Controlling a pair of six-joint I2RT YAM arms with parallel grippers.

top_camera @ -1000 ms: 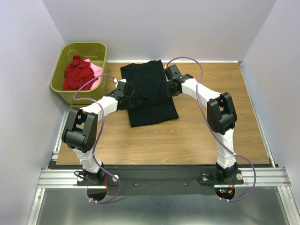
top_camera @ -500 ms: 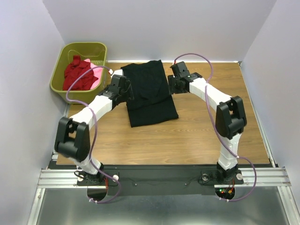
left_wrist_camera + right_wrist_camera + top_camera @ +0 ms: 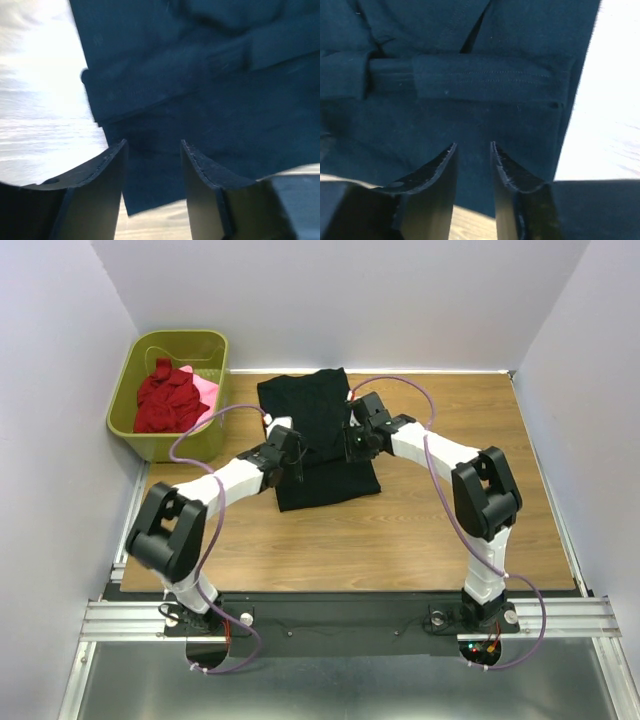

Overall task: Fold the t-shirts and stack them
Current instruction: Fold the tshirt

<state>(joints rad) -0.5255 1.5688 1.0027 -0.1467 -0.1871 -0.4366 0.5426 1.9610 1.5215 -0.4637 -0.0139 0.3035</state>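
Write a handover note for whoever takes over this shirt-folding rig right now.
Left gripper: fingers open, empty, over the black t-shirt near its left edge.
Right gripper: fingers open with a narrower gap, empty, over the same shirt near its right edge.
The black t-shirt lies on the table, partly folded in layers.
Dark red t-shirt and pink t-shirt are bunched in the green basket.
Left to do: finish the black fold, fold the other two, stack all three.
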